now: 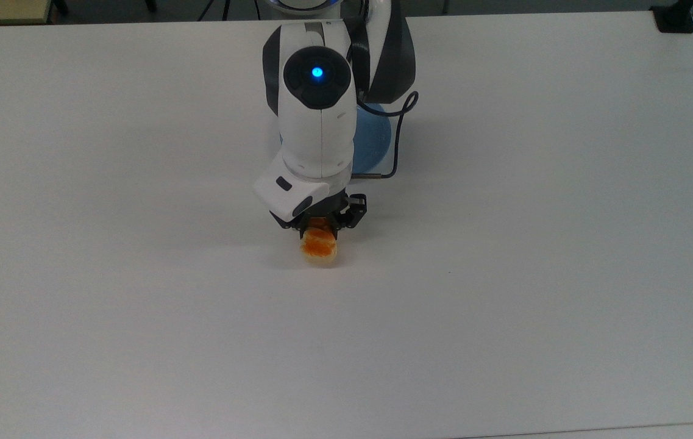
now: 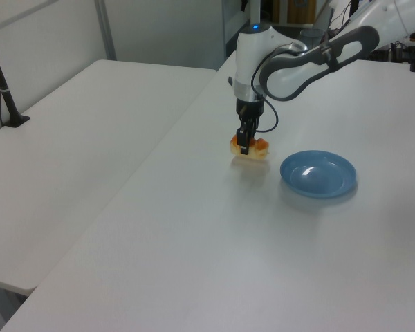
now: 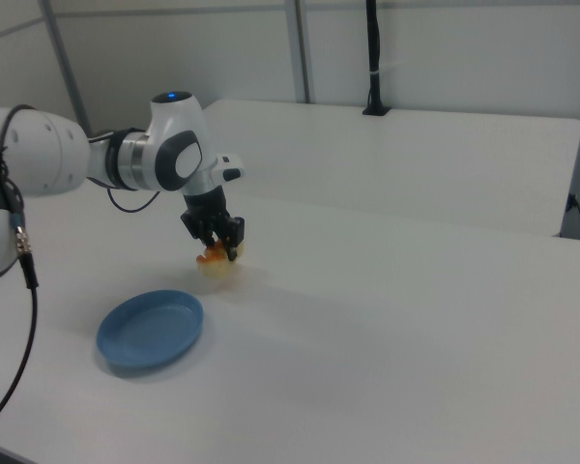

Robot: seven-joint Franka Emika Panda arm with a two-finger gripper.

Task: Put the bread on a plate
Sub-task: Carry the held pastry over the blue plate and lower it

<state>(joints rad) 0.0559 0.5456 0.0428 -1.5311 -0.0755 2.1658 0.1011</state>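
My gripper (image 2: 244, 146) is clamped on the bread (image 2: 250, 148), fingers pinching it across the middle. The bread hangs just above the white table (image 2: 194, 242), shadow under it. The plate (image 2: 318, 173) sits on the table near the bread, on the left view's right, not touching it.

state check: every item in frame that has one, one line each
two-finger claw: shut on the bread, pointing straight down
small orange-brown braided bread: gripped, lifted just off the table, shadow beneath it
round light-blue plate: flat on the table, nothing on it, to the left view's right of the bread
white table: bears the plate
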